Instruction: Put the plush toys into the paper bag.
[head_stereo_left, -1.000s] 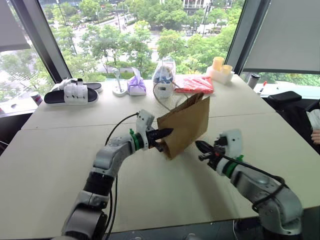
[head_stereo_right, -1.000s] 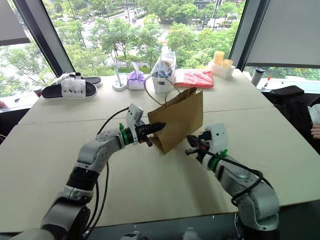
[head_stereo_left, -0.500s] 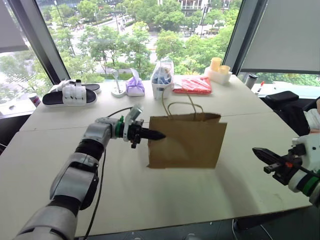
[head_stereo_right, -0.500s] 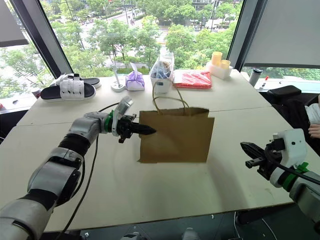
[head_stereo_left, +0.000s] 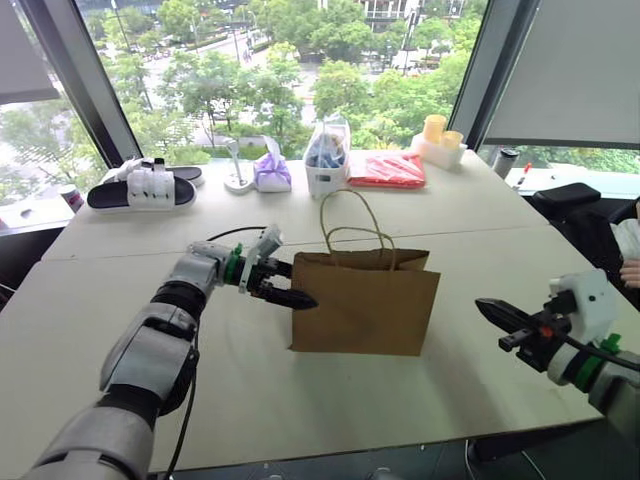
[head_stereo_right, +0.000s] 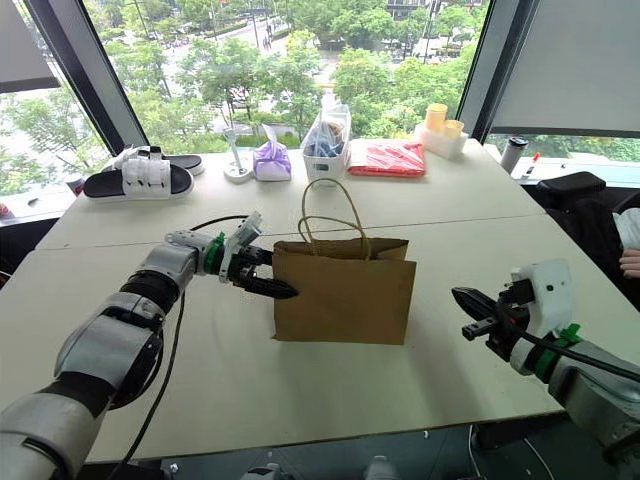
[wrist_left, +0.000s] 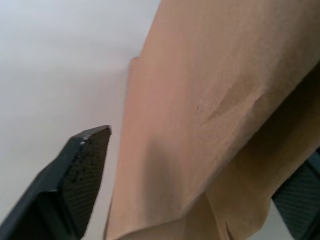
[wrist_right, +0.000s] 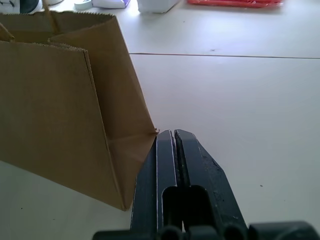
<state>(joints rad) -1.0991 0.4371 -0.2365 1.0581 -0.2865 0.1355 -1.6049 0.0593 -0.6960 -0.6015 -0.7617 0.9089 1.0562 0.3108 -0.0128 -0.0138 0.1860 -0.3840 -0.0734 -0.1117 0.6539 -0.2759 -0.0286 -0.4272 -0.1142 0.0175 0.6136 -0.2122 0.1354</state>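
Note:
The brown paper bag (head_stereo_left: 365, 305) stands upright in the middle of the table, its loop handles (head_stereo_left: 350, 225) raised. My left gripper (head_stereo_left: 288, 284) is at the bag's left edge, open. In the left wrist view its fingers (wrist_left: 85, 165) stand wide apart with the bag's side (wrist_left: 200, 100) between them. My right gripper (head_stereo_left: 487, 308) hovers to the right of the bag, apart from it. In the right wrist view its fingers (wrist_right: 165, 160) are pressed together with nothing between them. The plush toys are out of view.
Along the far edge by the window lie black and white slippers (head_stereo_left: 140, 188), a purple pouch (head_stereo_left: 272, 172), a clear plastic bag with blue contents (head_stereo_left: 327, 150), a red packet (head_stereo_left: 388, 170) and yellow cups (head_stereo_left: 440, 135). A person sits at the right edge (head_stereo_left: 628, 240).
The bag went from tilted in my left gripper to standing upright. My left gripper has opened at the bag's left edge. My right gripper drew away to the right.

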